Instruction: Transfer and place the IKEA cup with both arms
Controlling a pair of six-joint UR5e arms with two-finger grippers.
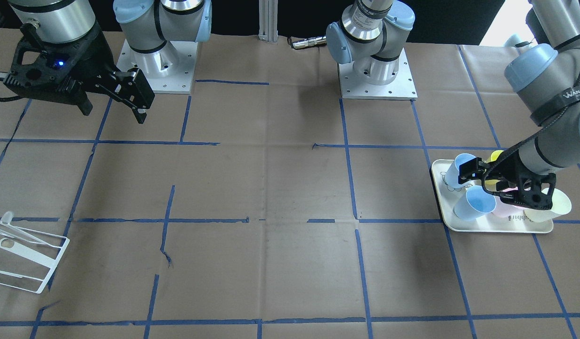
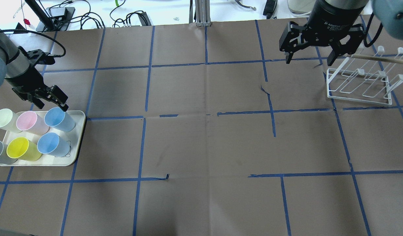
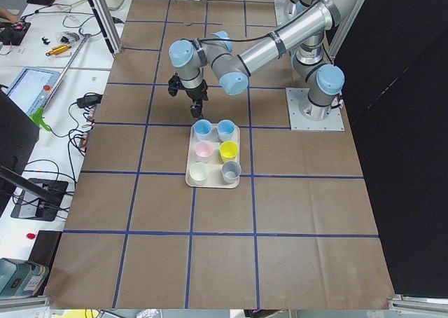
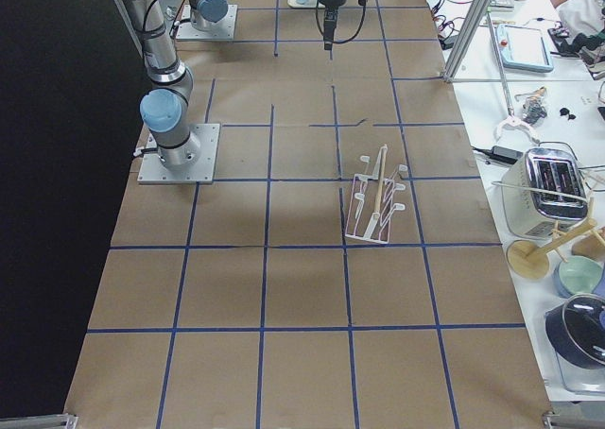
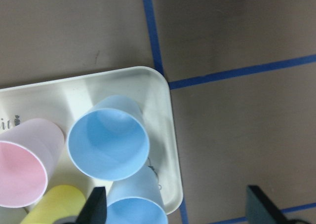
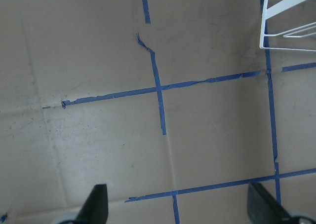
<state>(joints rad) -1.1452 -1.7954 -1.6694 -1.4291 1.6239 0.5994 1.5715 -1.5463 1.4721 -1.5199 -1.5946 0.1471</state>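
Two pale blue IKEA cups [image 2: 59,119] [image 2: 52,145] stand open end up on a cream tray [image 2: 78,137], along with pink, yellow, cream and grey cups. My left gripper [image 2: 53,104] is open and empty, just over the far edge of the tray beside the farther blue cup [image 1: 461,169]. In the left wrist view that cup [image 5: 108,144] lies ahead of the open gripper [image 5: 180,209], and the second blue cup [image 5: 136,209] is near one fingertip [image 5: 98,206]. My right gripper [image 2: 309,60] is open and empty, held high near the rack.
A white wire rack [image 2: 358,82] with a wooden stick across it stands on the right side of the table; it also shows in the front view [image 1: 26,254]. Brown paper with blue tape lines covers the table [image 2: 204,137]. The arm bases [image 1: 377,70] stand at the robot's edge.
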